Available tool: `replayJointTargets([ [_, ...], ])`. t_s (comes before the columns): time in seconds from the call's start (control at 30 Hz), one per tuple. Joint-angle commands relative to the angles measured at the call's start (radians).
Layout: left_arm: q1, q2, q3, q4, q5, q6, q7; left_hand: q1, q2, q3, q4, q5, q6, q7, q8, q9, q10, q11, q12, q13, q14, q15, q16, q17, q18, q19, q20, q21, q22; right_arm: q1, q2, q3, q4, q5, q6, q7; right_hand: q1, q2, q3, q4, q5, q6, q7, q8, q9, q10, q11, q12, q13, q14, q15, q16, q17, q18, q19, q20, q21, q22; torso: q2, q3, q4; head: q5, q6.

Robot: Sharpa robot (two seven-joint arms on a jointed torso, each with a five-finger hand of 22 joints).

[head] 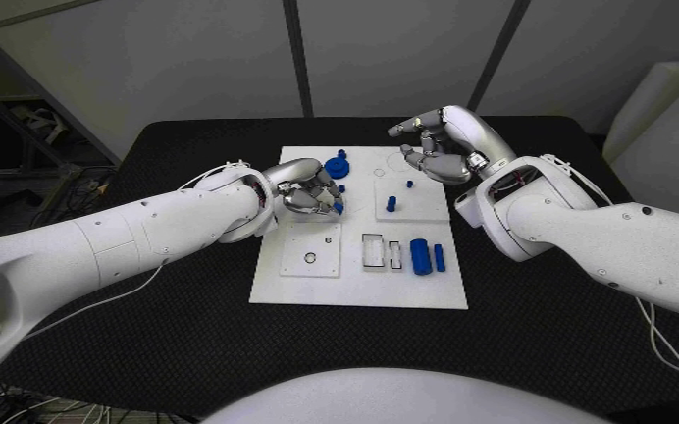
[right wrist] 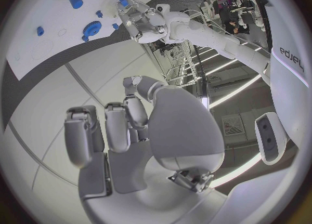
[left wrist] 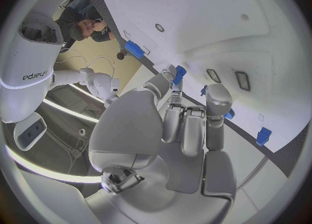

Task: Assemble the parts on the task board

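Two hands over task board point(head: 359, 291), table centre | L hand point(head: 309, 195) pinches small blue part point(head: 337, 207) at board's 9 o'clock | R hand point(head: 442, 147) curled, holding nothing, at 1 o'clock | blue gear point(head: 337, 166) at 12.

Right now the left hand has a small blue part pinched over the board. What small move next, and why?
Probably lower the left hand slowly toward the task board. It pinches a small blue part just above the white surface, apparently not yet seated. The right hand hovers empty at the far edge.
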Motion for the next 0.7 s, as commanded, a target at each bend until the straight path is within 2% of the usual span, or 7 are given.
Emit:
replayJointTargets([
  [0.03, 0.002, 0.002, 0.0, 0.0, -0.014, 0.011, -0.03, -0.005, 0.007, -0.005, -0.001, 0.006, 0.045, -0.022, 0.007, 0.022, 0.008, 0.002, 0.005, 0.151, 0.075, -0.004, 0.0, 0.178, -0.072, -0.004, 0.0, 0.004, 0.001, 0.002, 0.001, 0.0, 0.0, -0.003, 0.006, -0.001, -0.004, -0.005, 0.001, -0.004, 0.005, 0.004, 0.0, -0.002, 0.0, -0.005, -0.001, -0.004, -0.001, 0.052, 0.003, -0.003, 0.019, -0.007, 0.102, 0.005, 0.006, 0.263, 0.0, 0.0003, -0.0005, 0.0, 0.0],
  [0.43, 0.002, 0.002, 0.0, -0.002, -0.015, -0.016, -0.038, -0.001, 0.004, -0.009, -0.005, 0.006, 0.046, -0.022, 0.005, 0.019, 0.005, 0.001, 0.002, 0.149, 0.073, -0.004, -0.002, 0.175, -0.071, -0.006, -0.001, 0.002, 0.0, 0.002, 0.002, 0.0, -0.002, -0.004, 0.012, -0.005, -0.007, -0.005, 0.002, -0.004, 0.007, 0.004, 0.0, -0.001, 0.0, -0.005, -0.001, -0.003, 0.0, 0.052, 0.003, -0.003, 0.019, -0.007, 0.102, 0.005, 0.006, 0.263, 0.0, 0.0006, 0.0006, 0.001, -0.003],
  [0.7, 0.002, 0.0, 0.0, -0.002, -0.024, -0.026, -0.04, 0.021, -0.005, -0.016, -0.026, 0.006, 0.055, -0.014, 0.001, 0.009, -0.008, 0.007, -0.009, 0.142, 0.071, -0.001, -0.003, 0.172, -0.07, -0.012, 0.001, -0.001, 0.0, 0.002, 0.002, 0.0, -0.003, -0.005, 0.014, -0.006, -0.008, -0.005, 0.001, -0.004, 0.007, 0.005, 0.001, -0.001, 0.0, -0.005, 0.0, -0.003, 0.0, 0.052, 0.004, -0.002, 0.019, -0.007, 0.102, 0.006, 0.006, 0.263, 0.0, 0.0002, 0.0007, 0.002, -0.003],
])
